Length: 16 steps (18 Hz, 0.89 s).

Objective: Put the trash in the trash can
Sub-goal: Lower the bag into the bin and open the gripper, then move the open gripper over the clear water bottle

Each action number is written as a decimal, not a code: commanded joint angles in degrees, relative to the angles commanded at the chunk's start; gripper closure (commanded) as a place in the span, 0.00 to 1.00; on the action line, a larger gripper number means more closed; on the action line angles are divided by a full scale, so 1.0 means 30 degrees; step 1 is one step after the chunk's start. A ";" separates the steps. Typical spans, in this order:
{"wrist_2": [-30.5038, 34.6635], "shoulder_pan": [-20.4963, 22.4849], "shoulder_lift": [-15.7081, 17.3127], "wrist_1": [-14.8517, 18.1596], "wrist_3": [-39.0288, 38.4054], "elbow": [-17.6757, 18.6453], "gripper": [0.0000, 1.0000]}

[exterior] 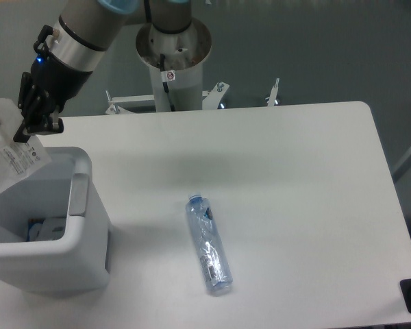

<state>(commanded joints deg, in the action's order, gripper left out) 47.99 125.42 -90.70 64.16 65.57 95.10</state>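
Now fingers point(29, 130) upper left, pinching plastic bag point(7, 154); bag hangs over far-left rim of trash can point(82, 226). I'd judge release drops it in. Bottle point(209, 245) mid-table point(294, 171), long axis near-vertical in frame.

Single fixed high view, angled down across the table point(294, 178) toward the arm base point(172, 51).

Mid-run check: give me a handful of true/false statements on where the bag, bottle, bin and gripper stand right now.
1. The gripper holds the clear plastic bag above the white bin. True.
2. The crushed bottle is inside the bin. False: it lies on the table, apart from the bin.
3. The bottle's blue cap points toward the table's far edge. True.
4. The bin is tipped over. False: it stands upright.
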 joint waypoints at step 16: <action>0.0029 0.0585 -0.0676 -0.0118 -0.1667 -0.0733 0.06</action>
<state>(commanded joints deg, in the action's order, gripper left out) 48.08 127.18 -92.73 63.81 60.57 92.90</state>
